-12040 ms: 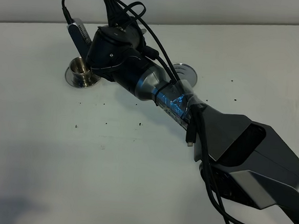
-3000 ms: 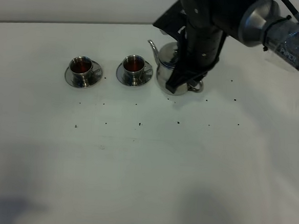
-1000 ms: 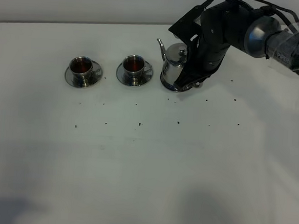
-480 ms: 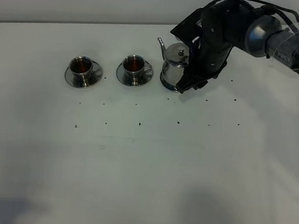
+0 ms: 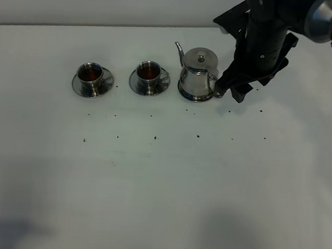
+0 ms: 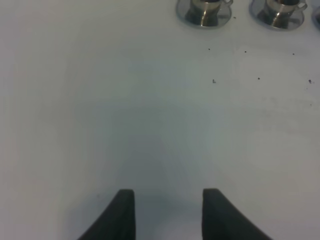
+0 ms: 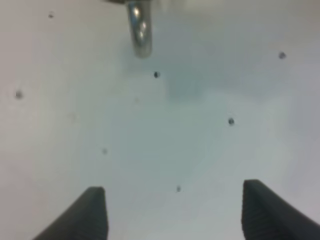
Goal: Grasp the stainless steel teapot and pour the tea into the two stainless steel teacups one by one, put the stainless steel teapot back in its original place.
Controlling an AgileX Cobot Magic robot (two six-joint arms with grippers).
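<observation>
Both teacups [image 5: 121, 78] hold dark tea, and the teapot [image 5: 198, 76] stands on its dish near the tabletop's far edge — pouring looks done. My right end effector [image 5: 232, 90] is spread wide, empty, beside the handle.

Cups [image 5: 91, 74] [image 5: 149, 72] left of teapot [image 5: 198, 76]; all in row.

right gripper [image 7: 172, 212]: black jaws stood wide apart
shiny steel loop handle [image 7: 139, 27]: beyond fingertips, blurred
white table [image 7: 200, 130]: dark specks

High camera overlooks the table [image 5: 150, 186]; both wrist cameras face it, sharing its surface.
</observation>
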